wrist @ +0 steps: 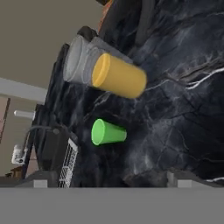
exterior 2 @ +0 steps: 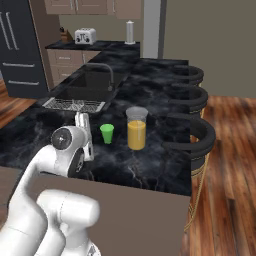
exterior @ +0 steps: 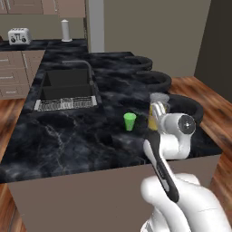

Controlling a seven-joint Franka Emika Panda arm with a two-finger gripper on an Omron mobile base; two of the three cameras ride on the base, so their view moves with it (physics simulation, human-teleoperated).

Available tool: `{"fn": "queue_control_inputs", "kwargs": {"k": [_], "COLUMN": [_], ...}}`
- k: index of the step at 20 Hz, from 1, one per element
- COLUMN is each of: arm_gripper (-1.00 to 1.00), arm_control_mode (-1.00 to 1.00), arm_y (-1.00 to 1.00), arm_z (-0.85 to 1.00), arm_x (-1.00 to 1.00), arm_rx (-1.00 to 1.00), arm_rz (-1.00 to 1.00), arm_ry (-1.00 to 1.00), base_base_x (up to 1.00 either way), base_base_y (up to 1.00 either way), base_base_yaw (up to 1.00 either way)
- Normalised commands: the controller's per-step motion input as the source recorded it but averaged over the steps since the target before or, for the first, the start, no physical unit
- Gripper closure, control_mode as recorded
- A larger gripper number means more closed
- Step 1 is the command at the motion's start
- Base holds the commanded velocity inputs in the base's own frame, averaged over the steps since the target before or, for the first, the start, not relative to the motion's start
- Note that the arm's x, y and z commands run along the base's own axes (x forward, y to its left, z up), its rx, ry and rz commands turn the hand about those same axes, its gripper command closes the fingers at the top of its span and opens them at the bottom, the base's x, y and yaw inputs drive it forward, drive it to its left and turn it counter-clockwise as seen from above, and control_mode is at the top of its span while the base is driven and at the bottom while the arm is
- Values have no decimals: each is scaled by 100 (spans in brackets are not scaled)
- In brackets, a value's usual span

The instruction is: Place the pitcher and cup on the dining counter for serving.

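Observation:
The pitcher [exterior 2: 136,129], clear with orange-yellow liquid in its lower half, stands upright on the dining counter [exterior 2: 150,167]. The small green cup [exterior 2: 107,133] stands just left of it, a little apart. In the left base view the cup [exterior: 129,121] shows whole, while the pitcher [exterior: 159,100] is half hidden behind my hand. My gripper [exterior 2: 82,121] hovers open above the counter, short of the cup, with nothing between its fingers. The hand view looks over both vessels, pitcher [wrist: 118,78] and cup [wrist: 107,132], beyond the gripper [wrist: 111,180], whose tips stand wide apart.
An inset sink [exterior: 67,86] with a dark faucet [exterior: 88,68] and a drain rack [exterior: 65,104] lies at the counter's far left. Dark round stools [exterior 2: 192,137] line its right side. A toaster [exterior: 19,36] and paper towel roll [exterior: 66,30] stand on the back worktop.

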Motion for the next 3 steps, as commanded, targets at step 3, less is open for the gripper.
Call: {"fn": "queue_control_inputs", "kwargs": {"k": [3], "arm_gripper": [-100], "arm_control_mode": [-100], "arm_y": [-65], "arm_z": [92], "arm_x": [-100], "arm_rx": [6], "arm_rz": [0], "arm_ry": [-15], "base_base_x": [0], "base_base_y": [0], "base_base_yaw": [0]}}
